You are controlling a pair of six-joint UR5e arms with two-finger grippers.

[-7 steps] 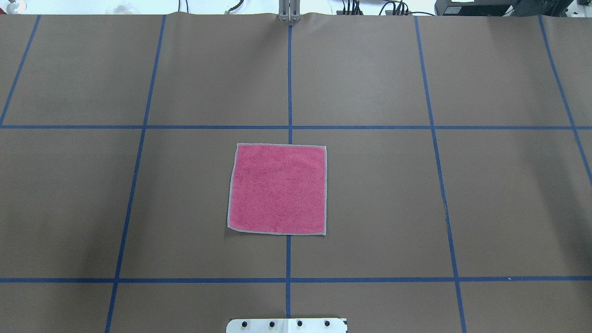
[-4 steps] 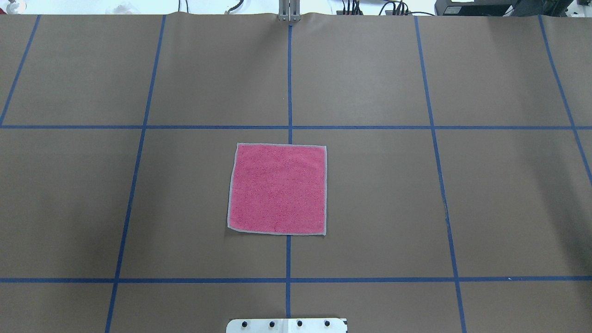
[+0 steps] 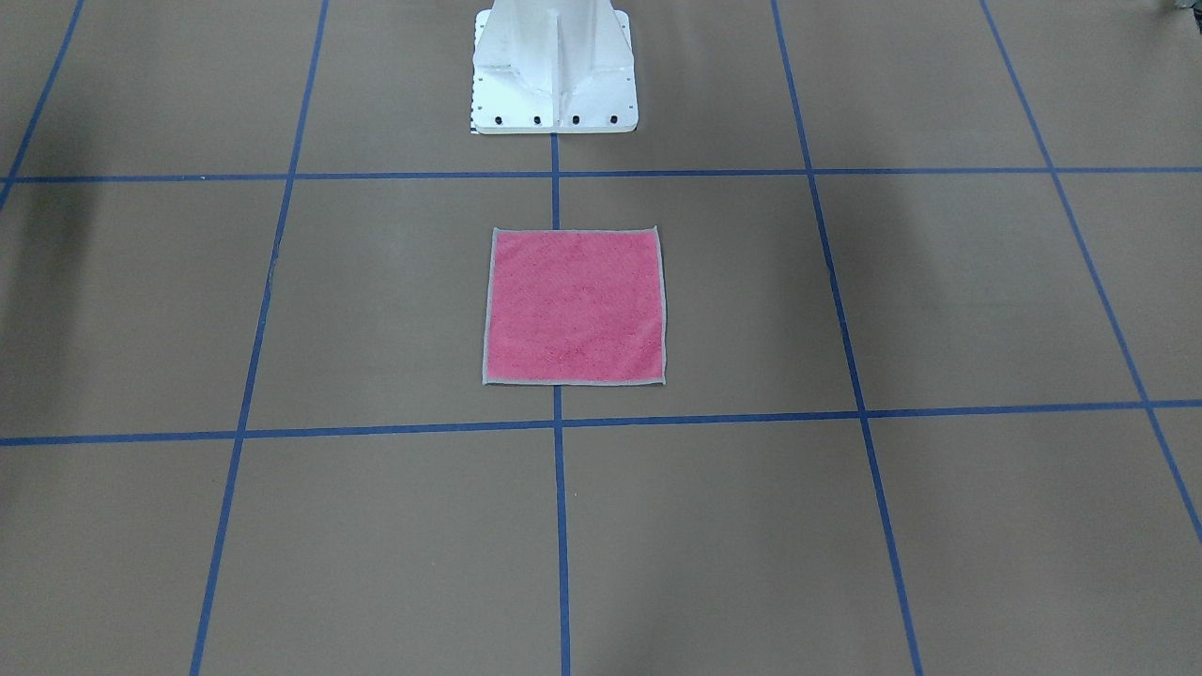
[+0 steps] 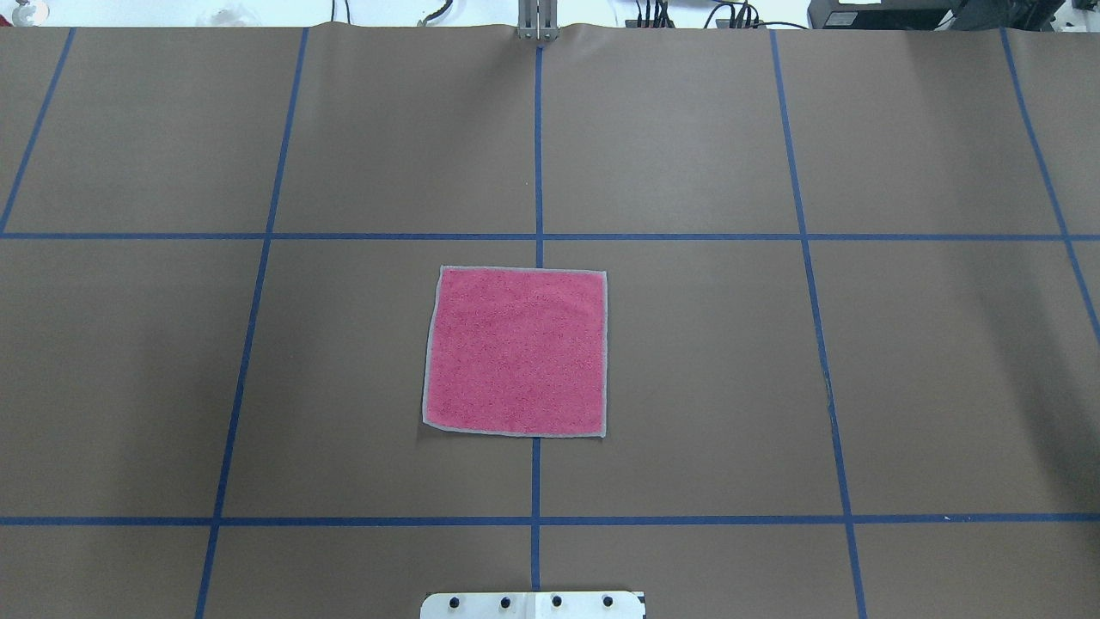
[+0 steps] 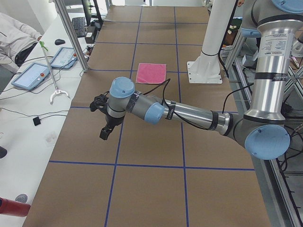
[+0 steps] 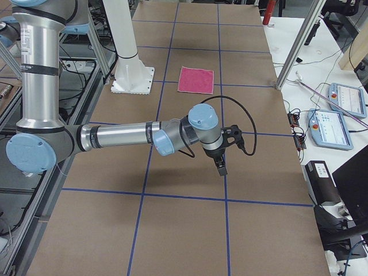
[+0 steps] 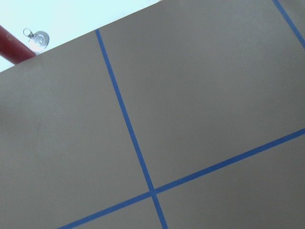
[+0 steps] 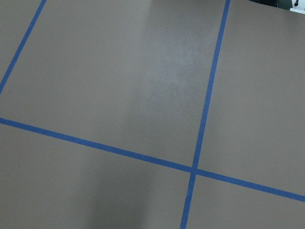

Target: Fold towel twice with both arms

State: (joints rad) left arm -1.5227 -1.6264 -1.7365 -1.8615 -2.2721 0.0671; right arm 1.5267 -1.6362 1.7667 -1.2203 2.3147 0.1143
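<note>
- Towel: small square pink terry cloth with a light grey stitched border, lying flat and unfolded, pink face up, pretty much mid-surface.
- It sits right across the centre line of the blue tape grid, in between two of the cross lines and touching neither.
- The brown paper-covered surface is all that's under it. The white metal pedestal base stands near the towel's robot-side edge, apart from it.
- The left grey-and-silver jointed arm is stretched out high towards its own end of the surface, well apart from the towel. Its black two-finger left pincer points down over the paper, near a tape line.
- Honestly can't tell if that pincer is spread or pressed together, since it only shows in the side view.
- The right grey-and-silver jointed arm does the mirror thing at the other end, and the black right pincer hangs fingers-down over the brown paper.
- Same story there: can't tell its state.
- Both wrist views show mostly brown paper and crossing blue tape.
</note>
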